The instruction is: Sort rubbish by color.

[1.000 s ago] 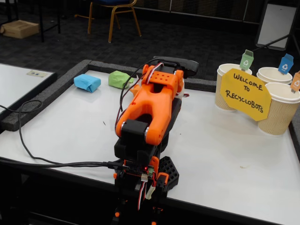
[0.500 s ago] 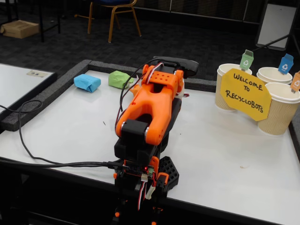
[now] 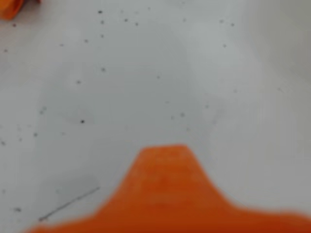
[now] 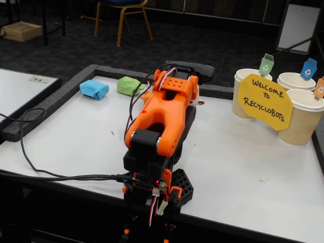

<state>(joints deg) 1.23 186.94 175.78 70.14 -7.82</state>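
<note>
In the fixed view a blue wad (image 4: pixel 94 89) and a green wad (image 4: pixel 129 85) lie at the table's far left. My orange arm (image 4: pixel 164 114) reaches forward from its base over the table and hides the gripper there. The wrist view looks down on the bare white tabletop (image 3: pixel 160 77). Only one blurred orange finger (image 3: pixel 165 189) rises from its bottom edge, with nothing against it. An orange scrap (image 3: pixel 10 7) shows at the wrist view's top left corner, perhaps the orange wad. Three paper cups (image 4: pixel 304 119) stand at the far right.
The cups carry green (image 4: pixel 266 65), blue (image 4: pixel 308 69) and orange (image 4: pixel 319 87) tags, with a yellow sign (image 4: pixel 264 101) in front. A black cable (image 4: pixel 30 157) runs across the left of the table. A grey foam border (image 4: pixel 61 96) edges the far side.
</note>
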